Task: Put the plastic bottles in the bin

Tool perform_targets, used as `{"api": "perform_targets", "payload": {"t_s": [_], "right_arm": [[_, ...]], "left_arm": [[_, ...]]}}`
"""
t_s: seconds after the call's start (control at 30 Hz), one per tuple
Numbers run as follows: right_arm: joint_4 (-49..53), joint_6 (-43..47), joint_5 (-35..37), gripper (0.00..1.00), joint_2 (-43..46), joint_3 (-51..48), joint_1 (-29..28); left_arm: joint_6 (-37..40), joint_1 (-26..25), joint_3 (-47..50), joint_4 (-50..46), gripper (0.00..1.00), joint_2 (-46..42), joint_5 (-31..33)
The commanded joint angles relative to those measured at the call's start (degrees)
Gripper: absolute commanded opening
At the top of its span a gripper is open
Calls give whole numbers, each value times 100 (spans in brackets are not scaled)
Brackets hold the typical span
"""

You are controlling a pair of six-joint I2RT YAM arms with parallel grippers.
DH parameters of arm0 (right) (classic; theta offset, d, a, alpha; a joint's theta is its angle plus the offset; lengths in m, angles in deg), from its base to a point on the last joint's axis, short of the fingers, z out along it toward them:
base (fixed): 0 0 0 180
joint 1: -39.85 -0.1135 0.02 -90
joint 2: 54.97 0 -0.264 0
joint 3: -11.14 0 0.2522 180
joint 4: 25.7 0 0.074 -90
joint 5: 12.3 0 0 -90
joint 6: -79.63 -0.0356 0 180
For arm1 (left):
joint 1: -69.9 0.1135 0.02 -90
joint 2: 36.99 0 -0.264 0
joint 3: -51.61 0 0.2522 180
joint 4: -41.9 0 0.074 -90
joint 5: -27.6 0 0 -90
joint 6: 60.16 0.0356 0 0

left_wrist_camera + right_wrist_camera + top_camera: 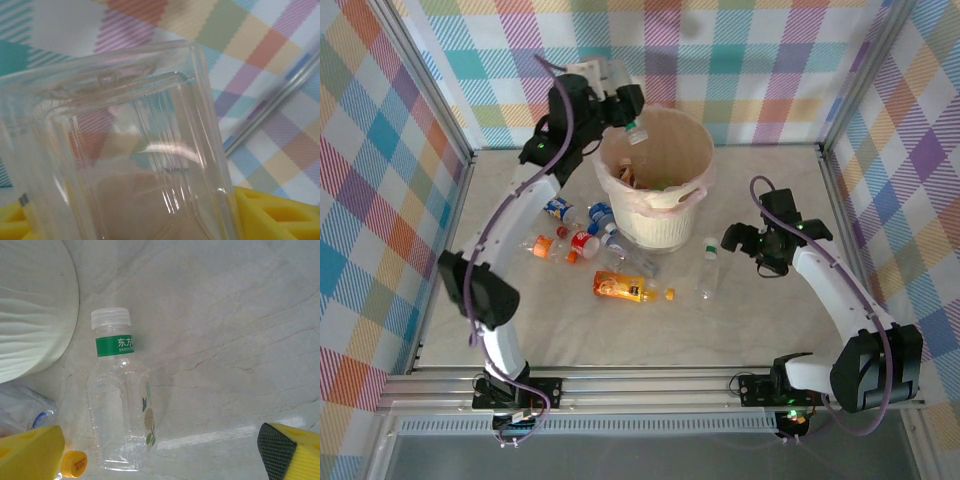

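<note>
From above, the left gripper [631, 110] is at the far-left rim of the bin [690, 150]. It is partly closed on a clear bottle [636, 130], which hangs over the edge of the bin's mouth. I'd say this one still needs carrying further over the bin before letting go. The other bottles lie on the table [770, 320], left of the bin and on its near side, among them an amber bottle [620, 288]. The green bottle [708, 268] lies apart, near-right of the bin, its long axis running near to far with the cap at the far end. The right gripper [740, 238] hovers just right of its cap end, jaws spread wide and empty. That arm is plainly the nearer one.

At the left wrist, the clear bottle's ribbed wall stands between the yellow fingers [270, 215], pressed close to the lens.

At the right wrist, the green bottle lies flat below, well over toward the left-hand finger [30, 452] rather than centred. Its length runs across the line the jaws close along, which suits a grab round its middle. The bin wall curves just beyond its cap.
</note>
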Motion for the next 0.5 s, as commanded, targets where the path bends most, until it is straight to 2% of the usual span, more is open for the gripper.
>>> {"api": "perform_targets", "payload": {"t_s": [0.0,0.13,0.47], "right_arm": [[-107,-218,-211,100,168,-131,20],[-87,-283,-323,100,152,-202,26],[-325,-400,-688,100,290,-508,19]], "left_arm": [[885,-225,-835,-799,53,483,-365],[1384,-400,-1629,-1444,54,1095,-395],[2383,-538,-2104,-2292,58,1725,-135]]}}
